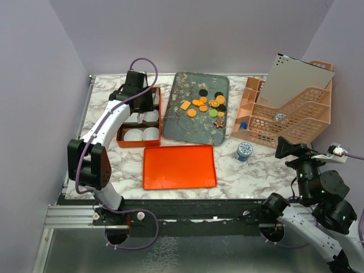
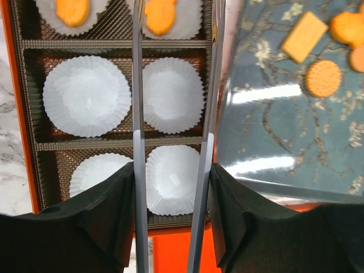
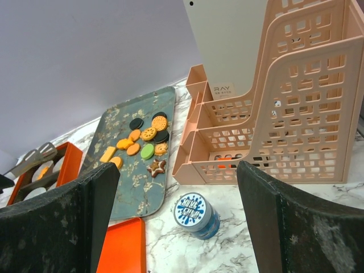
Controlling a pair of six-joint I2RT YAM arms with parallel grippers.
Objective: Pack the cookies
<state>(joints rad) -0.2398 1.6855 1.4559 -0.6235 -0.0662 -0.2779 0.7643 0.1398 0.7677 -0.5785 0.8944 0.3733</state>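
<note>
the job is barely begun. in the left wrist view the orange box (image 2: 25, 114) shows six paper liners (image 2: 85, 94). the two cups at 12 o'clock each seem to hold one orange cookie (image 2: 72, 10), though the frame edge cuts them off, and the other four cups are bare white. the left claw (image 2: 176, 23) hangs over the box with its long thin blades a little apart and nothing between them. almost all the cookies (image 1: 207, 105) lie in a loose cluster on the patterned tray (image 1: 179, 122), toward 3 o'clock from the box: mostly orange, a few black, one green and one star-shaped. by my reckoning four cups are left to fill, and after that the flat orange lid (image 1: 179, 166), lying on the worktop (image 1: 239, 176) at 6 o'clock from the tray, probably goes on. the right claw (image 3: 176, 176) sits back at 4 o'clock with its fingers spread wide and empty, facing a small blue-and-white tin (image 1: 245, 150) just beside the pink rack (image 1: 290, 114).
</note>
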